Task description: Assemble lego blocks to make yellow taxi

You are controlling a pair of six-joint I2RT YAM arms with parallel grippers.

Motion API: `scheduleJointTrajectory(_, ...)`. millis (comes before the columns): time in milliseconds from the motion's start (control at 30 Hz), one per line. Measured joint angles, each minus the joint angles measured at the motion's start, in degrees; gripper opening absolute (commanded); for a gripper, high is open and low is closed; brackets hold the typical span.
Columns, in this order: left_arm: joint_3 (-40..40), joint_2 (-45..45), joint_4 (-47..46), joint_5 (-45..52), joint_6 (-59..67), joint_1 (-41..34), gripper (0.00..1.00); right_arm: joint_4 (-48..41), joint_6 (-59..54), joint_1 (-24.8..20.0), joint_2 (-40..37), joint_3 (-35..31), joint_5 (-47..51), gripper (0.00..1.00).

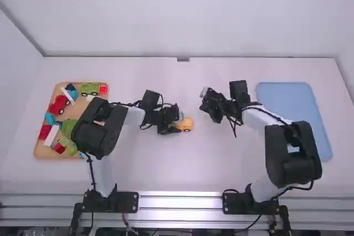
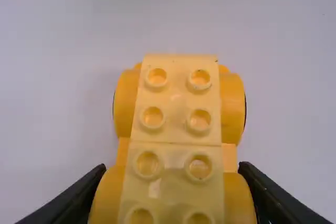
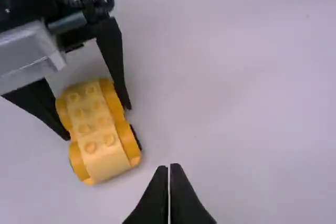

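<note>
My left gripper (image 1: pixel 176 127) is low over the middle of the table, at the near end of a small yellow car of blocks (image 1: pixel 187 124). In the left wrist view the yellow car (image 2: pixel 176 103) has studded pale-yellow blocks on a wheeled base, and the left gripper (image 2: pixel 170 174) is shut on its sides. The right wrist view also shows the yellow car (image 3: pixel 94 124) held between those two fingers, upright. My right gripper (image 1: pixel 204 95) is to the right of the car and farther up the table, shut and holding nothing; its tips (image 3: pixel 169 166) meet in its wrist view.
At the left stands a wooden tray (image 1: pixel 36 150) with several red, green, blue and white blocks, partly behind the left arm. A blue tray (image 1: pixel 287 95) lies at the right, partly covered by the right arm. White table (image 1: pixel 182 175) surface surrounds the car.
</note>
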Motion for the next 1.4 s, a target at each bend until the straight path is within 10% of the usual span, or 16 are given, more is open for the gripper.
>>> scheduleJointTrajectory(333, -0.44, -0.02, 0.02, -0.09, 0.02, 0.00, 0.60, 10.36, 7.08, 2.16, -2.49, -5.46, 6.05, 0.58)
scheduleJointTrajectory(500, -0.92, 0.00, -0.33, 1.22, 0.83, -0.02, 0.99, 10.71, 9.14, 2.12, -2.69, -5.46, 7.91, 0.98)
scheduleJointTrajectory(867, 0.22, -0.22, -4.90, 2.80, 0.85, -0.04, 0.99, 12.92, 10.73, 2.12, -2.69, -5.46, 9.49, 0.98)
scheduleJointTrajectory(1400, 17.09, -12.74, -47.47, -9.81, 0.81, 1.75, 0.99, 18.86, 12.33, 2.14, -2.69, -5.46, 10.45, 0.98)
